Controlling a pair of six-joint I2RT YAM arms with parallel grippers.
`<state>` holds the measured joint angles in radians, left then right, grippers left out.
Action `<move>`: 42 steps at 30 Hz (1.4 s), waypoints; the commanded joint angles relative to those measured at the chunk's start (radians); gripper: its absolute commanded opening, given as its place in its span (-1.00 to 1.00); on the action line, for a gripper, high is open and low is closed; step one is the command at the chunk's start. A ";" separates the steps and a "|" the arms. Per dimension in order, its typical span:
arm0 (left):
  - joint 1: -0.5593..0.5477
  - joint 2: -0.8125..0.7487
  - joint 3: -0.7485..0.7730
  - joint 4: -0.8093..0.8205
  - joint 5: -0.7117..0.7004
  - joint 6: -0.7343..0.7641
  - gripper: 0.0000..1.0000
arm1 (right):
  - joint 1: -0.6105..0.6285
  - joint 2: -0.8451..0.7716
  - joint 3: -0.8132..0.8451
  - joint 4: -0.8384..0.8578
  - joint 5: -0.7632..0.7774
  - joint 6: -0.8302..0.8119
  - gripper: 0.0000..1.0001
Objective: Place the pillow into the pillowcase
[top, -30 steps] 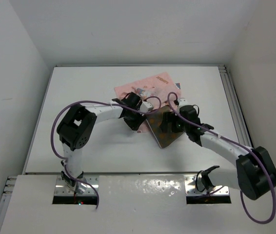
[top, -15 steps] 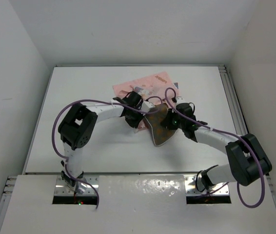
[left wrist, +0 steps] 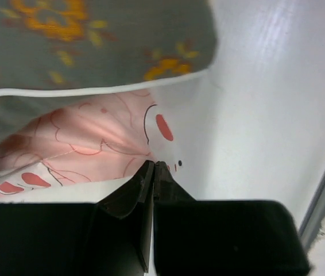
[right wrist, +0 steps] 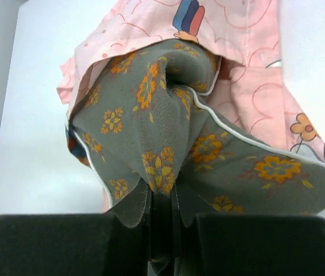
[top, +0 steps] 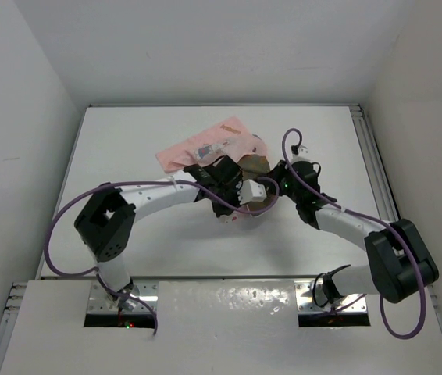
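Right wrist view, bottom centre: the right gripper (right wrist: 161, 198) is clenching a bunched fold of the pillow (right wrist: 151, 115). Its jaws are standing almost together, with the olive-brown cloth pinched between them. From that pinch the pillow is spreading upward and to both sides across the middle of the frame, its pale piping running along the right and lower left edges. The upper end of the pillow is sitting inside the mouth of the pillowcase (right wrist: 237, 34). The pink fabric is wrapping over the pillow along the top of the frame and is lying under it at the right. The lower part of the pillow, nearest the gripper, is remaining outside the pink fabric.

Left wrist view, lower centre: the left gripper (left wrist: 153, 168) is closed tight, its tips meeting on the lower edge of the pink printed fabric, so it is gripping the pillowcase by that edge. Just beyond the tips the pink cloth is filling the middle left of the frame. Above it the pillow is overhanging across the top, its piped edge crossing from left to right. The white table (left wrist: 266, 115) is showing at the right.

Top view: both arms are reaching from the bottom of the frame toward the centre, where the two grippers are working close together. The pillow is lying between and just beyond them. The pillowcase is trailing from there toward the upper left, flat on the table.
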<state>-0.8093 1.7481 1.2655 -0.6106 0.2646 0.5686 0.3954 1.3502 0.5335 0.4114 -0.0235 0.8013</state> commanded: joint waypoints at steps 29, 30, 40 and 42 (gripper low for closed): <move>-0.014 0.031 0.259 -0.106 0.134 -0.101 -0.89 | 0.051 -0.022 -0.023 0.056 0.185 0.038 -1.00; -0.014 0.027 0.261 -0.109 0.137 -0.098 -0.71 | 0.053 -0.025 -0.033 0.058 0.166 0.035 -1.00; 0.102 0.060 0.405 -0.062 0.194 -0.222 0.17 | 0.054 -0.013 -0.063 0.107 -0.015 -0.019 -1.00; 0.150 0.076 0.425 -0.025 0.159 -0.269 0.20 | 0.054 -0.017 -0.069 0.110 -0.027 -0.028 -1.00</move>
<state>-0.7330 1.8069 1.6257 -0.7322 0.4274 0.3901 0.4484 1.3560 0.4664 0.3985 0.0048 0.7937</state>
